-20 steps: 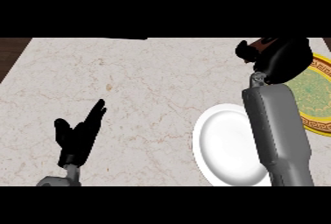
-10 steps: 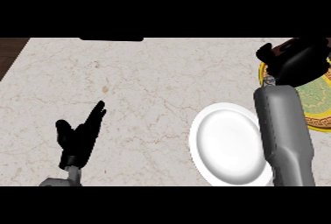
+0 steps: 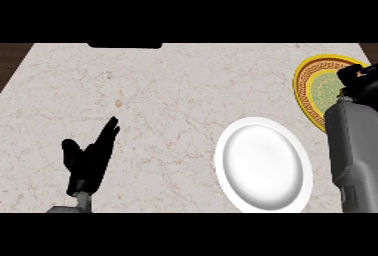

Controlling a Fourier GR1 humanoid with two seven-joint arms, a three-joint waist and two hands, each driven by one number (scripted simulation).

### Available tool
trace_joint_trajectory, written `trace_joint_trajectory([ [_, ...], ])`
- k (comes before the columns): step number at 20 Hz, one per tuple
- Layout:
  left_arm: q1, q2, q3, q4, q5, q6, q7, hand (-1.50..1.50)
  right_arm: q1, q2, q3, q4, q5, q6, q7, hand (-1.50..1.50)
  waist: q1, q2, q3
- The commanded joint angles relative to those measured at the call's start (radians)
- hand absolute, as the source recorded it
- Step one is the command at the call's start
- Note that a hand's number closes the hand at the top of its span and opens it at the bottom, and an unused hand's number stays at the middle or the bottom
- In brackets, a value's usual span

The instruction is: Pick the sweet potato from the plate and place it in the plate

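You have the left hand (image 3: 87,162) resting open at the lower left of the marble counter (image 3: 170,95), fingers pointing up. A white plate (image 3: 262,165) lies near the lower edge, right of centre. Your right hand (image 3: 359,82) sits at the right edge over a yellow-rimmed patterned plate (image 3: 301,90), its grey forearm (image 3: 353,150) just beside the white plate

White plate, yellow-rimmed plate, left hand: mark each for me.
white plate (image 3: 262,165): head view, on its bare centre.
yellow-rimmed plate (image 3: 301,82): head view, on its yellow left rim.
left hand (image 3: 87,162): head view, on its palm.
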Motion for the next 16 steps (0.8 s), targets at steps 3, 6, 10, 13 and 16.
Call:
trace_joint_trajectory([
  [3,0.040,-0.019,-0.007,0.057,0.004,-0.023,-0.031,0.00,0.030,-0.115,-0.049,0.151,-0.174,-0.208,-0.079,1.50,-0.011,0.001,-0.006],
  [6,-0.006,0.010,0.024,0.069,0.022,-0.047,-0.010,0.00,0.006,-0.128,-0.111,0.209,-0.296,-0.103,-0.067,1.50,-0.013,0.003,-0.005],
  [10,0.010,-0.007,0.002,0.046,0.000,-0.025,-0.005,0.00,-0.034,-0.216,-0.135,0.362,-0.450,0.073,-0.181,-1.50,-0.001,0.007,-0.003],
  [13,0.013,-0.005,0.009,0.067,0.002,-0.036,-0.025,0.00,-0.037,-0.242,-0.154,0.381,-0.631,0.079,-0.374,-1.50,-0.009,0.005,-0.002],
  [16,-0.013,0.026,0.031,0.025,0.029,-0.056,0.038,0.00,-0.007,-0.222,-0.180,0.380,-0.753,0.016,-0.543,-1.50,0.001,0.008,0.000],
])
